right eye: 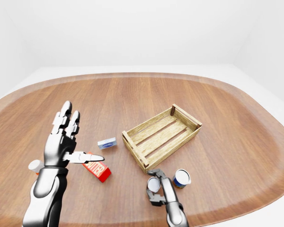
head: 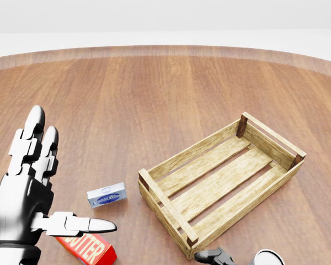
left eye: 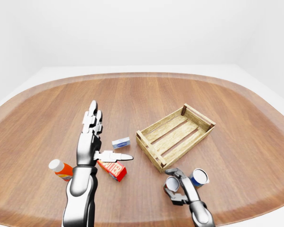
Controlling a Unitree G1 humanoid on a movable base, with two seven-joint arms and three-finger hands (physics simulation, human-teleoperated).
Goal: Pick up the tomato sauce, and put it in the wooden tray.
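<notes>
Tomato sauce (right eye: pixel 154 184) – right hand (right eye: pixel 157 188) fingers curled around it, left hand (left eye: pixel 91 142) spread open

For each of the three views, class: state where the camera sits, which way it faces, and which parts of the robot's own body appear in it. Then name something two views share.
Head view: on the robot's head, angled down at the wooden tray; shows the raised, open left hand and, at the bottom edge, a sliver of the right hand.
Left-eye view: on the head, wider, facing across the whole table; shows both arms, the right hand at a can.
Right-eye view: same direction, shifted slightly; the same arms and tray.
Shared: both eye views show two cans, the butter box and the small blue box.
</notes>
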